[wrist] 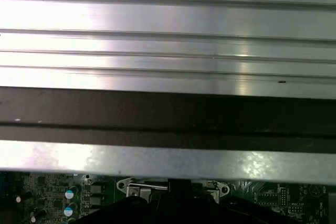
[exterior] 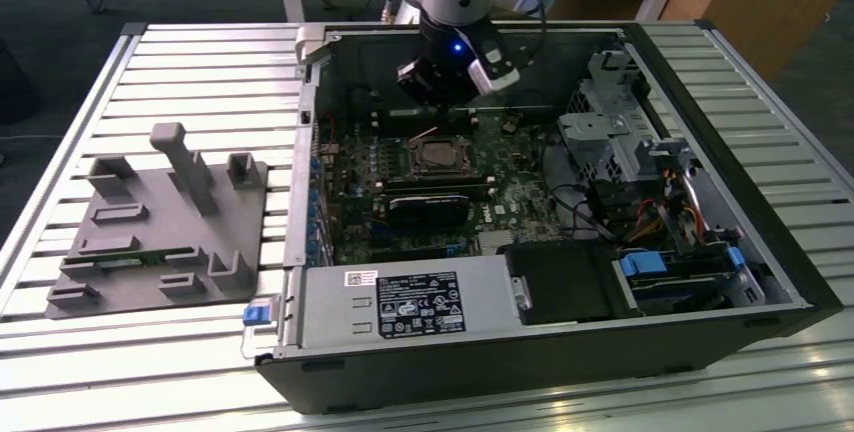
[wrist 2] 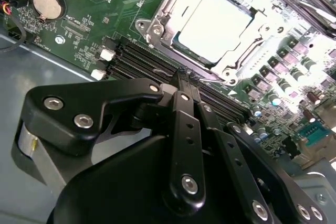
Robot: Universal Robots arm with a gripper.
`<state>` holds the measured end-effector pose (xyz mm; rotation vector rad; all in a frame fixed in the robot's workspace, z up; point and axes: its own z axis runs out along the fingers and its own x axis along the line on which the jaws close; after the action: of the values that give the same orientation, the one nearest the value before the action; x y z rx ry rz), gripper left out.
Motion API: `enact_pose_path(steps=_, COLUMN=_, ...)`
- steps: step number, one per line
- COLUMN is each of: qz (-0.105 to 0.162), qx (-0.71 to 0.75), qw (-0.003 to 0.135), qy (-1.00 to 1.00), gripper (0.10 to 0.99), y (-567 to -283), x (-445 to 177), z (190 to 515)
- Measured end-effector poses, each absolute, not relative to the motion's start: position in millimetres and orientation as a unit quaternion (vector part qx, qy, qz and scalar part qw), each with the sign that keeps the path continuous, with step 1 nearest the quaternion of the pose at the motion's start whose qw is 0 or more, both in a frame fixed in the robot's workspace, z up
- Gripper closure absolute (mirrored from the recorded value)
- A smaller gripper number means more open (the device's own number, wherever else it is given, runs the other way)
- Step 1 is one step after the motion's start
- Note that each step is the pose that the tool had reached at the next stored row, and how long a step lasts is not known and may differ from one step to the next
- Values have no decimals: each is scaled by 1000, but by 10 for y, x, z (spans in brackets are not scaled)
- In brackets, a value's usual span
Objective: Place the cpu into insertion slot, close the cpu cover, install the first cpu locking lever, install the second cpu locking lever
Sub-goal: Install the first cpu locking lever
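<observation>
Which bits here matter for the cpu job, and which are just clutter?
Job:
- cpu
- cover
- slot
- end effector

Lying about:
- coin cell
- memory slots
- grey fixture
- power supply

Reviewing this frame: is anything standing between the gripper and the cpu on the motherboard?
Nothing visible does. In the second wrist view the gripper, jaws together, hangs over the memory slots. The cpu lies just beyond them, framed by the cpu cover, with nothing in between.
</observation>
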<state>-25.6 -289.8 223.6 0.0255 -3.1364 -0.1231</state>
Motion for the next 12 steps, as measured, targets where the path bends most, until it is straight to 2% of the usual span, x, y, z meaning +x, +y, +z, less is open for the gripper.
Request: enact_pose_path(steps=12, qz=-39, qx=8, qw=1, qy=-999, gripper=980, y=-2880, x=-173, z=2147)
